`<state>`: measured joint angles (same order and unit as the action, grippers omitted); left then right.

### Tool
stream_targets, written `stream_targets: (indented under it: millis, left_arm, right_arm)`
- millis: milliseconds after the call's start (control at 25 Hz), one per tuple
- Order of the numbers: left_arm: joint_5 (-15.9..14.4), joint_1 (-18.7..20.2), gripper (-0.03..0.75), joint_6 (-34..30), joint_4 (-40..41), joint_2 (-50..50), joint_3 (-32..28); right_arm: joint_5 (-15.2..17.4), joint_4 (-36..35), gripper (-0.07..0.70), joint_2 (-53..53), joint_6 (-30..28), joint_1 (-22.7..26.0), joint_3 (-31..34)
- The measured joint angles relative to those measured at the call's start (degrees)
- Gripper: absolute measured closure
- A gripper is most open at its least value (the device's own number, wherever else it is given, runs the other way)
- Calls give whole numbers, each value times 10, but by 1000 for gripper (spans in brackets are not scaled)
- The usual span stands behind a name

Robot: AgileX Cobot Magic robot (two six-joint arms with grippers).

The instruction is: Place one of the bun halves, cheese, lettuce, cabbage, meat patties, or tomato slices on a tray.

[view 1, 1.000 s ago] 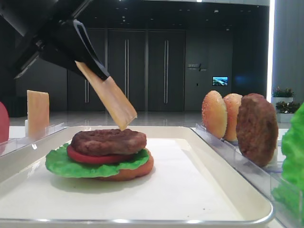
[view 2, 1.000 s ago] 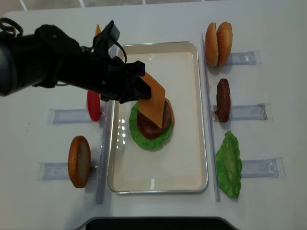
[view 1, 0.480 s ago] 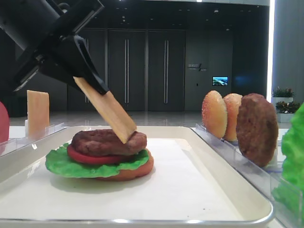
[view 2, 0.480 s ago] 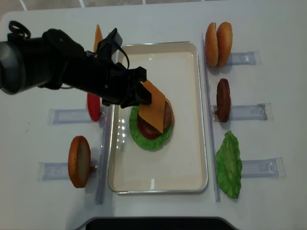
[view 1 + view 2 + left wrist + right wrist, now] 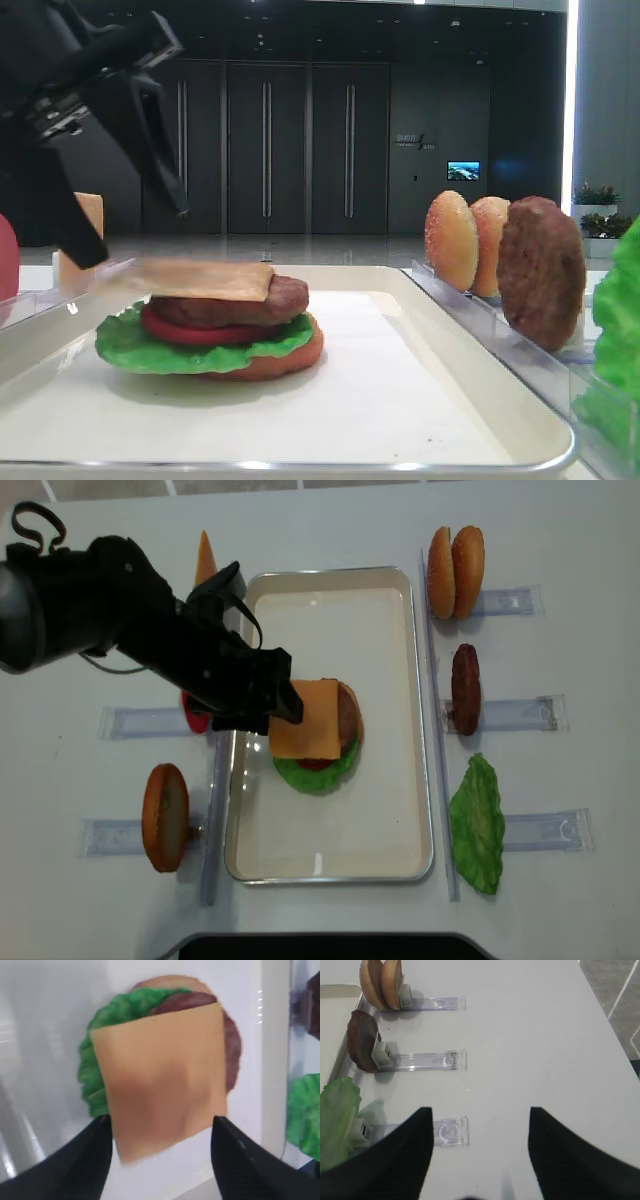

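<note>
1. The cheese [image 5: 162, 1077] fills the frame's centre, lying on the meat patty [image 5: 227, 1045].
2. Lettuce [image 5: 102, 1050] shows at its left.
3. The left tool's fingers [image 5: 85, 1160] stand spread at the bottom corners.

A: What's the left arm [image 5: 120, 620] look like?
B: Mostly matte black and chunky, with a looped black cable near its base. Both grippers, left gripper [image 5: 157, 1160] and right gripper [image 5: 480, 1155], have flat black fingers.
</note>
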<state>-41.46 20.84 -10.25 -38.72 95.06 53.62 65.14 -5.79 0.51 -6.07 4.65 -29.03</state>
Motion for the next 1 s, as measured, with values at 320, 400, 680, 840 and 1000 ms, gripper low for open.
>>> stream_targets:
  millis: [320, 400, 680, 840, 1000]
  left_arm:
    - [-122, 0, 237, 196, 226, -44, 119]
    - [-155, 0, 248, 237, 271, -45, 160]
    - [-224, -7, 294, 312, 427, -45, 210]
    - [-227, -73, 297, 274, 426, -45, 212]
    - [-232, -166, 297, 212, 422, -45, 212]
  right_arm:
    - [0, 0, 230, 0, 0, 0, 0]
    - [0, 0, 230, 0, 0, 0, 0]
    - [0, 0, 230, 0, 0, 0, 0]
    - [0, 0, 230, 0, 0, 0, 0]
    - [0, 0, 230, 0, 0, 0, 0]
